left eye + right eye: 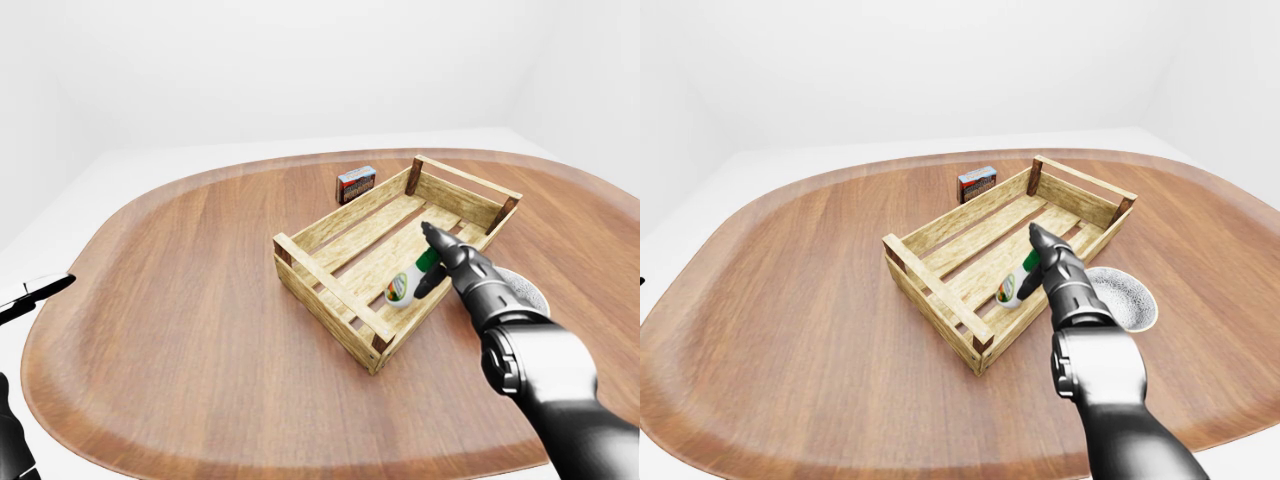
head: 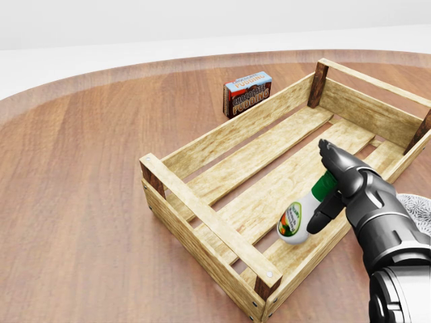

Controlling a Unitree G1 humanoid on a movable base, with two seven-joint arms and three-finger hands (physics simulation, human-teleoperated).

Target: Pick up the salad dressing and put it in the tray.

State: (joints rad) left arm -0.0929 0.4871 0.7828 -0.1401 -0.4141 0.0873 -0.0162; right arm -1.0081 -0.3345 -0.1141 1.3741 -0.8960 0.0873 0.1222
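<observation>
now the salad dressing lies on its side inside the tray, on the slats toward the tray's lower-right long wall in the head view. its long axis runs roughly along the slats: the green cap points up and right toward the tray's far short end, and the labelled base points down and left toward the nearer short end. the right hand is over the tray at the bottle's cap end, its fingers spread and straightened, one dark finger lying along the bottle's right flank and touching or nearly touching it; they do not close round it. most of the tray's slatted floor beyond the bottle is bare, up to the far short wall with its dark corner posts. a chocolate pudding box stands on the desk just outside the tray's upper-left long wall. a speckled plate sits on the desk just outside the tray's lower-right wall, partly behind the arm. the left hand shows only as a tip well left of the tray in the left-eye view; whether its fingers are spread cannot be told.
</observation>
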